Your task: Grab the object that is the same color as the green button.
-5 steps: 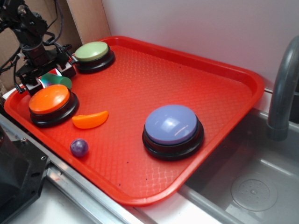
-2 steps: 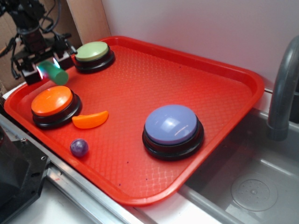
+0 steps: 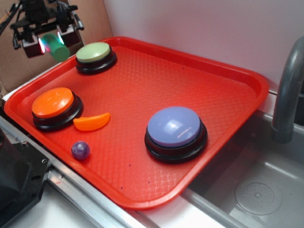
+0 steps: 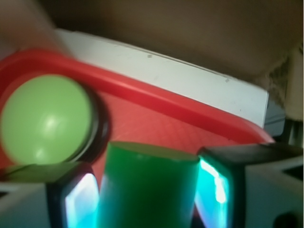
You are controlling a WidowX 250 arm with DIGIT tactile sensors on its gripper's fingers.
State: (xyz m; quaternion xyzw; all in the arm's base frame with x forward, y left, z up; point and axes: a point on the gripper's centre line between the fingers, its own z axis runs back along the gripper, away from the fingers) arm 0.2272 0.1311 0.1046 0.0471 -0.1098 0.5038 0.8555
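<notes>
My gripper (image 3: 47, 42) hangs above the tray's far left corner, shut on the green cylinder object (image 3: 57, 48), which is lifted clear of the tray. In the wrist view the cylinder (image 4: 149, 187) fills the gap between my two glowing fingers (image 4: 78, 202), held on both sides. The green button (image 3: 93, 52) sits on its black base just right of and below the gripper; the wrist view shows the green button (image 4: 45, 118) at the left, above the held cylinder.
The red tray (image 3: 228, 90) also holds an orange button (image 3: 52, 102), an orange crescent (image 3: 92, 122), a small purple ball (image 3: 80, 150) and a large lavender button (image 3: 175, 127). A sink (image 3: 256, 190) and grey faucet (image 3: 287, 90) lie to the right. Cardboard stands behind the gripper.
The gripper has risen from beside the orange button toward the tray's far left corner, carrying the green cylinder up off the tray.
</notes>
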